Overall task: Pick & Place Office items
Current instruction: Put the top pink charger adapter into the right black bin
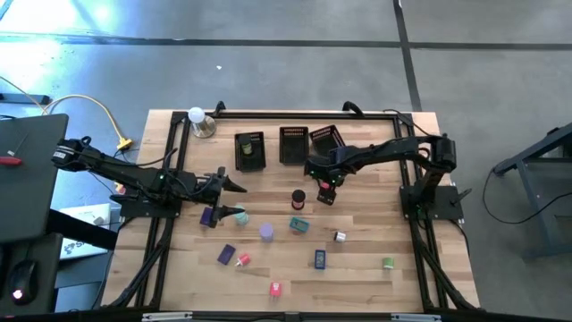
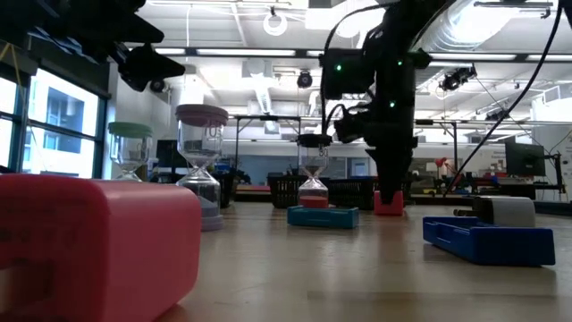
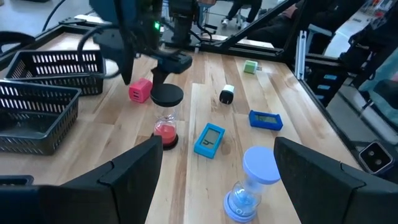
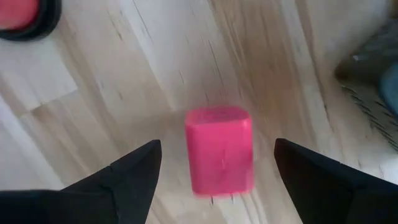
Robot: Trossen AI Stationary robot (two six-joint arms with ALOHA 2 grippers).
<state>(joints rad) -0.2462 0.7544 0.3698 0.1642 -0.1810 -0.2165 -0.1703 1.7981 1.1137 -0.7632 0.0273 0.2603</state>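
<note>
The right hand [image 4: 214, 180] hangs wide open, holding nothing, straddling a pink block [image 4: 219, 149] lying near the bench's [image 1: 357, 268] middle before the baskets [image 1: 295, 145]. Probably light, rigid, smooth plastic: pinch its flat sides. The left hand [image 3: 214, 180] waits open, empty.

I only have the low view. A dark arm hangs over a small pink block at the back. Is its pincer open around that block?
Observer: Yes. The right wrist view shows the right pincer open, one finger on each side of the pink block, neither touching it.
Operator: Where is the other arm?
Observer: From above, the left pincer is open and empty, near a purple piece.
Operator: Anything in the baskets?
Observer: The left basket holds something greenish; I cannot tell what.
</note>
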